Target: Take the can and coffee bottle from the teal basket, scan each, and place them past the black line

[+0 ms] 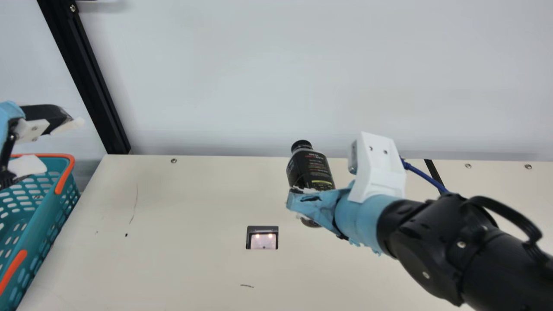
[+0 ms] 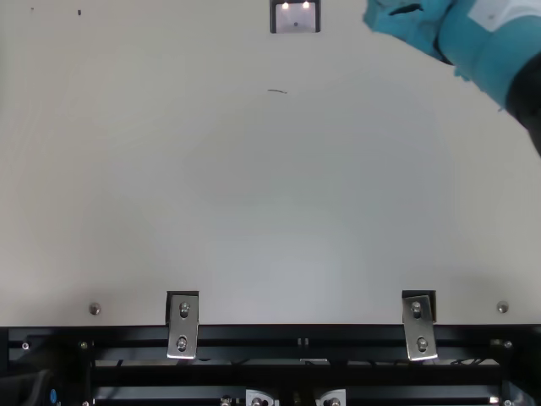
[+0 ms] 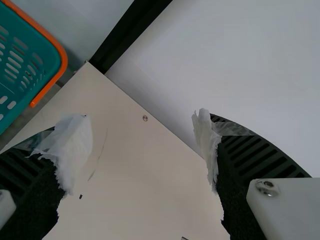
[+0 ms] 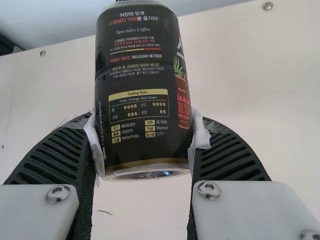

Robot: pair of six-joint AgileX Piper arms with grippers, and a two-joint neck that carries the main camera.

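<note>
The right pincer is pinching the coffee bottle, one finger on each side, low down near its bottom end. In the main view the pincer hides part of the bottle's lower half, and just a bit of the round bottom peeks out under it. The right wrist view cuts off the bottle's top. In the top view the pincer's tips are cut off by the top edge. The bottle leans, not straight up. Its long way runs from the bottom to the black cap, and the cap points up and toward the table's far edge, a little to the main view's left. The bottle is over the table, but how high is hard to tell. Near it, to the left, is the small dark window with two lights. To the right, a short bit of black line starts at the far edge and goes behind the arm. The left pincer is spread wide, up by the teal basket. That basket sits beside the table's left edge, near the far left corner, and the main view cuts off its left part.
</note>
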